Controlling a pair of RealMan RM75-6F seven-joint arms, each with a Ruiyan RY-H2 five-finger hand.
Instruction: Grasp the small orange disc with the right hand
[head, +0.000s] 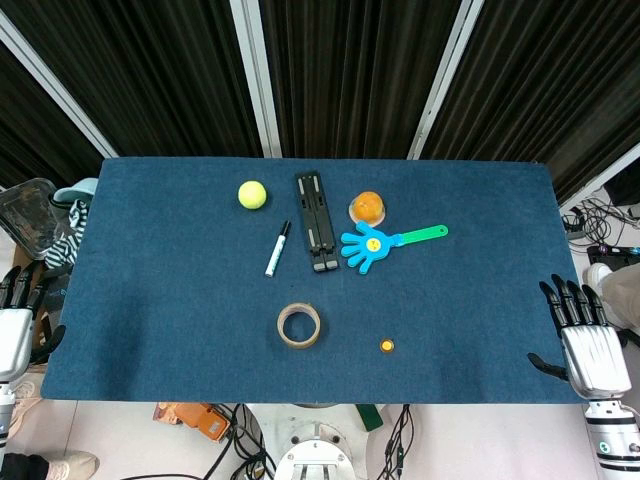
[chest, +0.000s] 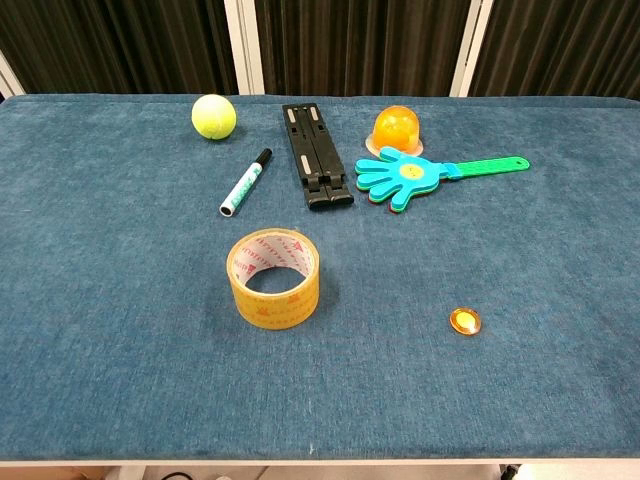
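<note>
The small orange disc (head: 387, 346) (chest: 465, 321) lies flat on the blue table cloth, near the front edge and right of centre. My right hand (head: 585, 335) hangs off the table's right edge, well to the right of the disc, fingers apart and holding nothing. My left hand (head: 20, 310) sits beyond the left edge, fingers extended and empty. Neither hand shows in the chest view.
A roll of yellow tape (head: 299, 326) (chest: 274, 277) stands left of the disc. Further back lie a white marker (head: 277, 248), a black folding stand (head: 316, 220), a yellow tennis ball (head: 252, 194), an orange dome (head: 368, 207) and a blue hand clapper (head: 375, 243).
</note>
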